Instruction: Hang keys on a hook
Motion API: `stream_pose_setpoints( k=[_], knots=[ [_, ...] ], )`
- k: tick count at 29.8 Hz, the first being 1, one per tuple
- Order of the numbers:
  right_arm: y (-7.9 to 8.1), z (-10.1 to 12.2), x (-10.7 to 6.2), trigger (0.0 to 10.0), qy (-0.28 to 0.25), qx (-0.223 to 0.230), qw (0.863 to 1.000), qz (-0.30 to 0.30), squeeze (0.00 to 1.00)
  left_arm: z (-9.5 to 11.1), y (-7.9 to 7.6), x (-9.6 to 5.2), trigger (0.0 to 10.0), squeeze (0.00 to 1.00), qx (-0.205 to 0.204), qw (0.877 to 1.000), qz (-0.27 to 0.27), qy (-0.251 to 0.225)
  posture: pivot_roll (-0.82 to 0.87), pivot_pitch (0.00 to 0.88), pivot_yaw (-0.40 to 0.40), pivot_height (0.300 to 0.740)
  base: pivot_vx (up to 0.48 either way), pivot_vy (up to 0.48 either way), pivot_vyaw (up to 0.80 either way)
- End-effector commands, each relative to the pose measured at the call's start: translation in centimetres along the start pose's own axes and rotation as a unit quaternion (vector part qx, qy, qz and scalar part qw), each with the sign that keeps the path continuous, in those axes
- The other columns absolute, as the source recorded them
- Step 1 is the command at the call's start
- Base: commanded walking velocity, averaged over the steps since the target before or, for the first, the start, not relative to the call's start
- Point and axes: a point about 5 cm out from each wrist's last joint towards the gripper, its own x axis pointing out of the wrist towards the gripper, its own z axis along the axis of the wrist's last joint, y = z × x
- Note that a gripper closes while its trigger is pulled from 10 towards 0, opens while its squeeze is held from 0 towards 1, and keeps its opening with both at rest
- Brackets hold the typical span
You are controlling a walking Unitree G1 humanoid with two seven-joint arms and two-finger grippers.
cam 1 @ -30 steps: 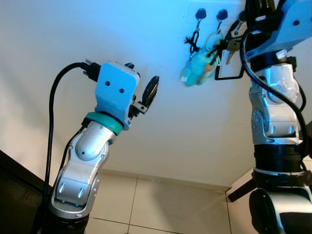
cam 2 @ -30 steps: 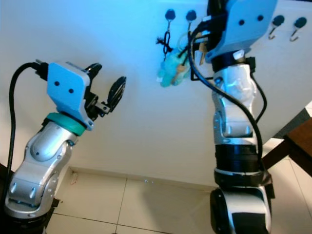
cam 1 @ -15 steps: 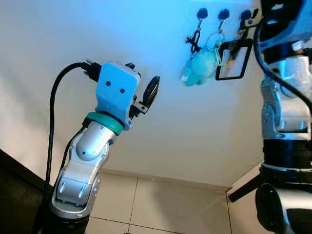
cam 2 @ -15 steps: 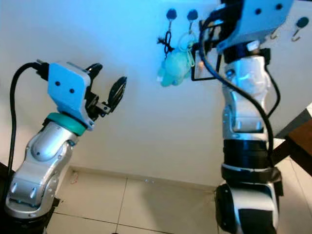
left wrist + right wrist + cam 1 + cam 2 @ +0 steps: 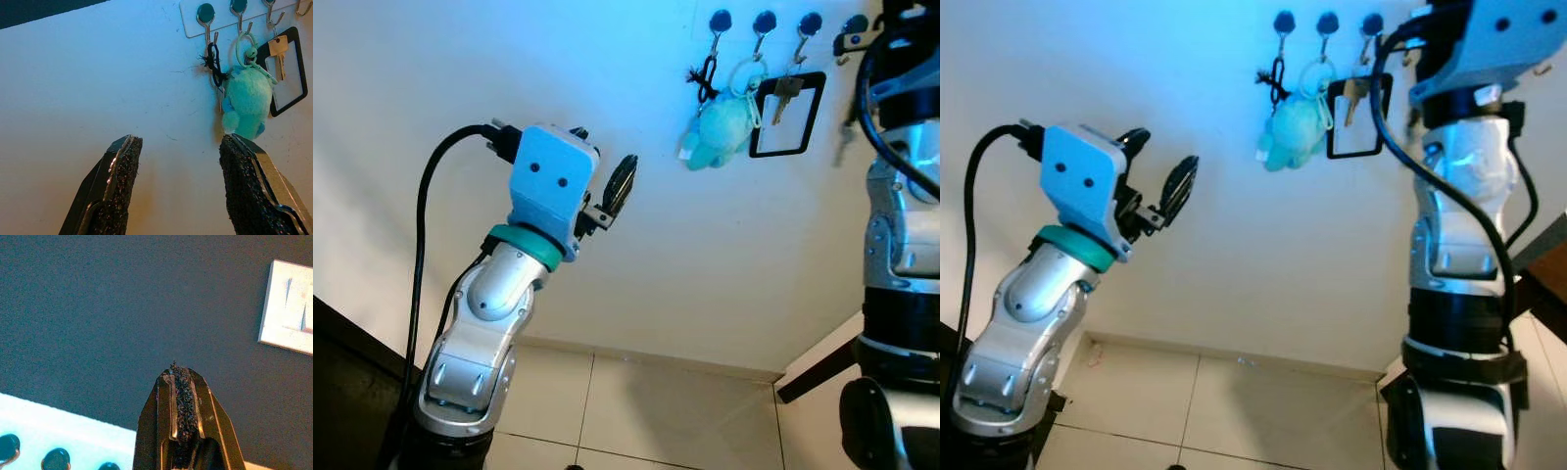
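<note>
A brass key (image 5: 280, 51) with a black-framed tag (image 5: 290, 73) hangs on the 3rd hook (image 5: 270, 11) beside a teal plush (image 5: 247, 102), bare wall below, left gripper (image 5: 178, 191) spread, right gripper (image 5: 183, 423) pressed together above the rack (image 5: 234, 14).

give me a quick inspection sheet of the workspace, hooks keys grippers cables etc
surface: white wall carrying a hook rack; tiled floor below
job's things: key with a black rectangular tag hangs on the third hook
clutter: teal plush keychain on the second hook, black cord loop on the first
grippers: left gripper open, raised, aimed at the wall below the rack; right gripper shut, holding a dark set of keys, raised beside the rack
cables: black cable loops from the left wrist; black cable runs along the right arm
surroundings: dark furniture at lower left
</note>
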Motion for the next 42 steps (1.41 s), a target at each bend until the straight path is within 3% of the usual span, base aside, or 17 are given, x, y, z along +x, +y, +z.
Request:
stream_pose_setpoints(
  k=[1, 21, 42],
  knots=[
    [-0.2, -0.2, 0.1, 10.0, 0.000, -0.002, 1.000, -0.003, 0.00, -0.3, -0.1, 0.0, 10.0, 0.00, 0.000, 1.000, -0.006, 0.007, -0.07, 0.092, 0.118, 0.740, 0.000, 0.000, 0.00],
    [-1.2, -1.9, -0.8, 10.0, 0.040, -0.025, 0.999, -0.017, 0.00, -0.4, -0.3, 0.0, 10.0, 0.00, 0.000, 1.000, -0.013, 0.010, -0.07, 0.096, 0.127, 0.740, 0.000, 0.000, 0.00],
    [-0.8, -3.2, -0.5, 10.0, 0.052, -0.014, 0.999, -0.005, 0.00, -0.4, -0.2, -0.1, 10.0, 0.00, 0.002, 1.000, -0.010, 0.011, -0.06, 0.099, 0.123, 0.740, 0.000, 0.000, 0.00]
  ],
)
